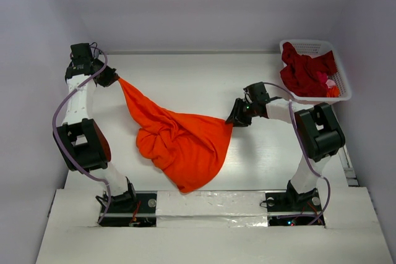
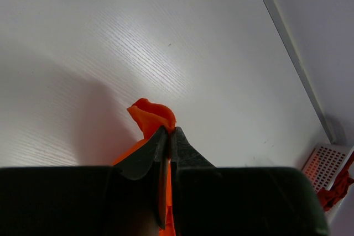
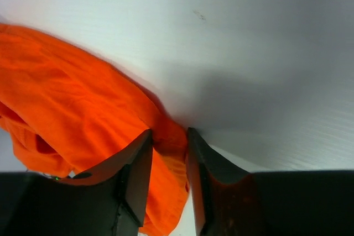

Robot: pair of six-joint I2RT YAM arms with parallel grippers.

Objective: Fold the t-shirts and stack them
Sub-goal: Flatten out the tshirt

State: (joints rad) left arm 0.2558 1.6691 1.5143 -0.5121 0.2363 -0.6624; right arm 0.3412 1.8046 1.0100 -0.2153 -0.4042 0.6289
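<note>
Right now my left gripper (image 1: 115, 78) is closed tight on a corner of the orange-red t-shirt (image 1: 185, 143) — in the left wrist view a small tip of cloth sticks out past the fingertips. The shirt stretches crumpled between both arms, its lower part lying on the table (image 1: 185, 72). My right gripper (image 1: 234, 120) has its jaws narrow around the opposite edge, with cloth between them; I cannot tell if they really pinch it. The dark red t-shirts (image 1: 303, 72) lie in the white basket (image 1: 309, 44) — at the far right corner.
</note>
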